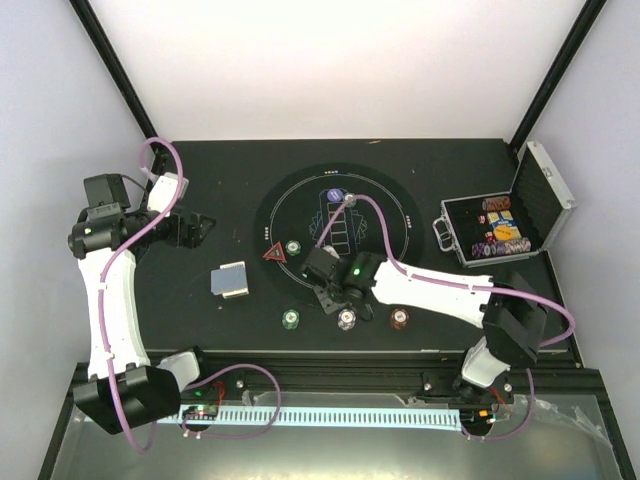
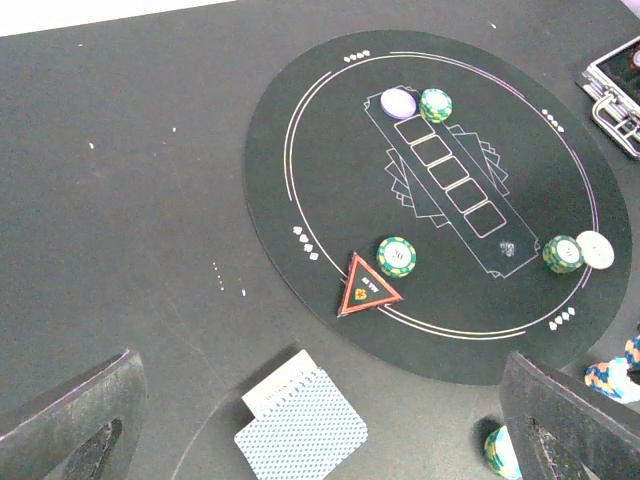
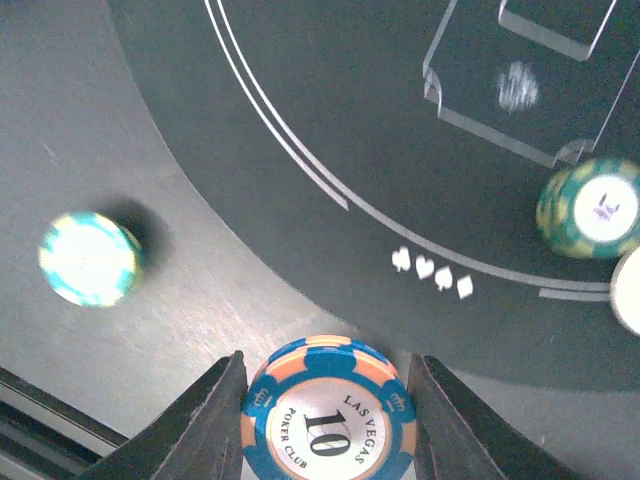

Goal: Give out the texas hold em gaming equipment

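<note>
My right gripper (image 3: 326,362) is shut on a blue-and-orange "10" chip (image 3: 328,425), its fingers against both sides, just off the near edge of the round black mat (image 3: 400,120). In the top view this gripper (image 1: 337,303) is over that chip (image 1: 346,319). A green chip (image 3: 90,258) lies to its left on the table. A green chip (image 3: 590,208) and the white button (image 3: 630,290) sit on the mat. My left gripper (image 2: 320,400) hangs open above the blue-backed cards (image 2: 300,428). Beyond them, the red triangle marker (image 2: 367,286) and a green chip (image 2: 397,256) lie on the mat.
The open silver case (image 1: 505,228) holding more chips stands at the right. A maroon chip (image 1: 399,318) lies near the table's front edge. A pale chip (image 2: 397,102) and a green chip (image 2: 436,104) sit at the mat's far side.
</note>
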Available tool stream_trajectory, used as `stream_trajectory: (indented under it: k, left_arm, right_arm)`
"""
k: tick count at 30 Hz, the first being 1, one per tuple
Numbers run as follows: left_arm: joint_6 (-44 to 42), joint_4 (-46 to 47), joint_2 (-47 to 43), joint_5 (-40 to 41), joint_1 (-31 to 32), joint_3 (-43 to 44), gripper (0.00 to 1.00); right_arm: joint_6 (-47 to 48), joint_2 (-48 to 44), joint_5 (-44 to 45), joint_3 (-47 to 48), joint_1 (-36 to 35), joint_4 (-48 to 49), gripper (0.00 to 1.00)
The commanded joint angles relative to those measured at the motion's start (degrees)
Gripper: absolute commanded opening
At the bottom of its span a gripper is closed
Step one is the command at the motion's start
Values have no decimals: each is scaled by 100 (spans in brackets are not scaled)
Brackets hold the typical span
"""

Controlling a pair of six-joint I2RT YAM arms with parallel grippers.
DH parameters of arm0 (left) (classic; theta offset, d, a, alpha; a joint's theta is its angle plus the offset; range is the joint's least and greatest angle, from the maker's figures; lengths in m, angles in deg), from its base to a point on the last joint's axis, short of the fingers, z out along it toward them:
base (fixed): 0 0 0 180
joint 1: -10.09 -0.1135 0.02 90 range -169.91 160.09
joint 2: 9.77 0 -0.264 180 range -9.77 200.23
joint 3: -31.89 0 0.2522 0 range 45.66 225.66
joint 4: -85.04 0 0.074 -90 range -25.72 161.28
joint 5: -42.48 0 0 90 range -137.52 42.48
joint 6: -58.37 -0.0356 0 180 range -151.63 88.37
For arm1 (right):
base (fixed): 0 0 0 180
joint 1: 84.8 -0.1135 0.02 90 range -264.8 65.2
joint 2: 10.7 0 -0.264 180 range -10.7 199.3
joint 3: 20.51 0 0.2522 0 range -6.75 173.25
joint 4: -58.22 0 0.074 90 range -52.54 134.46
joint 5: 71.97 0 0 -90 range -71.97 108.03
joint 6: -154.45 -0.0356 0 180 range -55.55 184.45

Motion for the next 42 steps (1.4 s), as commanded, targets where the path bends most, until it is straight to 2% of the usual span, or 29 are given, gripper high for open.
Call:
stream_trajectory:
  k: [1,8,14,28,42]
  left_arm:
    - [49,-87,-66,-109,-31,192,99]
    - [80,-73,-51,-127,-31,135,99]
    - [97,-75,-30,-132,-31,159,99]
    - [45,-69,6,-143,-31,178,99]
    - [55,-73,-32,-169,-32,178,99]
  right_arm:
    - [356,197,323,829,178,-332,18]
    - [879,1387,130,2237,694,-226,18]
    - [1135,2651,108,3579,944,-526,18]
    - [969,3279,-815,3374,945,113,19]
    - [859,3956,-688,3972,947,77,20]
